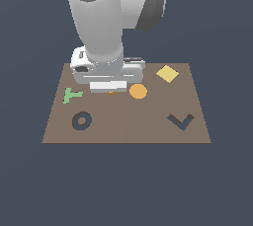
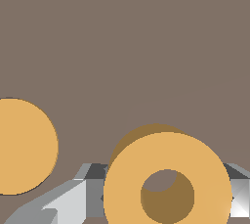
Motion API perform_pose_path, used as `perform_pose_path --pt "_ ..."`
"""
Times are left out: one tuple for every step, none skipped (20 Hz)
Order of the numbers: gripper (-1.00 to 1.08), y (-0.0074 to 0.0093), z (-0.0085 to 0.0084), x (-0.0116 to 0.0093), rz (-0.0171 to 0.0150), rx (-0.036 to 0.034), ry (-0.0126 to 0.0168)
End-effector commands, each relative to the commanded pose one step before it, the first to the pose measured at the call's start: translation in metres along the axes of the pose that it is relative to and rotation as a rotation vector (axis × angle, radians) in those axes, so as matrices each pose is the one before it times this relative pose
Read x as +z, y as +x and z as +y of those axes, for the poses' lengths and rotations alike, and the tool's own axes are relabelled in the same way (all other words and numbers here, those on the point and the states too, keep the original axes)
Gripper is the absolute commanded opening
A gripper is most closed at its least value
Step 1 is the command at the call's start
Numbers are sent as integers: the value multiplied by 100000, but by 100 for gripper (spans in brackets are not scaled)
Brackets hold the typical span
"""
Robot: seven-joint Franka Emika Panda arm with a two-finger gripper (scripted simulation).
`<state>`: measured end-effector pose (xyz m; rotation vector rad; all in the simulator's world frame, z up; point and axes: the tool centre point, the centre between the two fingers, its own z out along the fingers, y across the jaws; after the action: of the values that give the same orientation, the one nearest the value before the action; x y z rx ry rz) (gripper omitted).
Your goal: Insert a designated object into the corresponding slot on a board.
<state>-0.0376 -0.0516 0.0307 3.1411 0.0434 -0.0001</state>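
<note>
While the big white arm [image 1: 99, 18] stood over the far part of the brown board [image 1: 126, 126], its gripper [image 1: 111, 91] hung low, close to the board. In the exterior view only a tiny bit of the orange ring [image 1: 112, 92] peeked out under the gripper. The wrist view showed the ring [image 2: 167, 181] much better, with its round hole in the middle. A grey finger [image 2: 73, 196] sat on one side of the ring and another finger on the other side, right against it, so the gripper was squeezing the ring.

In the exterior view, a solid orange disc [image 1: 138, 91] lay just beside the gripper, at 3 o'clock from it. A green T-shaped piece [image 1: 72, 94] lay at 9 o'clock from the gripper. A yellow square [image 1: 167, 73] sat at 2 o'clock, near the far edge. The dark ring-shaped slot [image 1: 82, 121] was at 7 o'clock from the gripper, well apart from it. A dark V-shaped cut-out [image 1: 180, 121] lay at 4 o'clock.
</note>
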Motion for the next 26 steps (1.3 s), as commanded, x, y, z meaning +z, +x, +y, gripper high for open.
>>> perform_pose_path --pt "-100 17 -26 91 -8 -50 8" --pt "-100 0 0 0 0 0 0" --pt "-100 0 0 0 0 0 0" --pt "-100 0 0 0 0 0 0" --pt "-100 -29 0 -87 0 0 0" --pt "-100 -3 -1 -9 0 0 0" --pt "-100 -6 43 0 0 0 0" --pt "-100 -2 3 6 -11 -218 1" --pt "-100 -6 28 -2 1 -324 0" --pt "-100 -8 37 -2 1 -458 0" --pt "-100 -10 49 -3 1 -586 -1" --pt "-100 -12 61 -4 1 -714 -1" --pt "-100 -14 70 -4 1 -849 -1" --pt "-100 -17 82 -5 2 -977 -1" --pt "-100 -19 92 -6 2 -1107 -1" --pt "-100 -21 103 -6 2 -1237 -1" --pt "-100 -23 114 -7 2 -1367 -1" --pt "-100 -25 124 -8 2 -1499 -2" --pt "-100 -27 136 -8 2 -1627 -2" --pt "-100 -30 147 -9 3 -1756 -2" --pt "-100 -32 158 -10 3 -1886 -2" --pt "-100 -34 169 -10 3 -2017 -2" --pt "-100 -36 180 -11 3 -2146 -3" --pt "-100 -38 192 -11 3 -2276 -3" --pt "-100 -40 202 -12 3 -2407 -3" --pt "-100 -42 214 -13 3 -2536 -3"
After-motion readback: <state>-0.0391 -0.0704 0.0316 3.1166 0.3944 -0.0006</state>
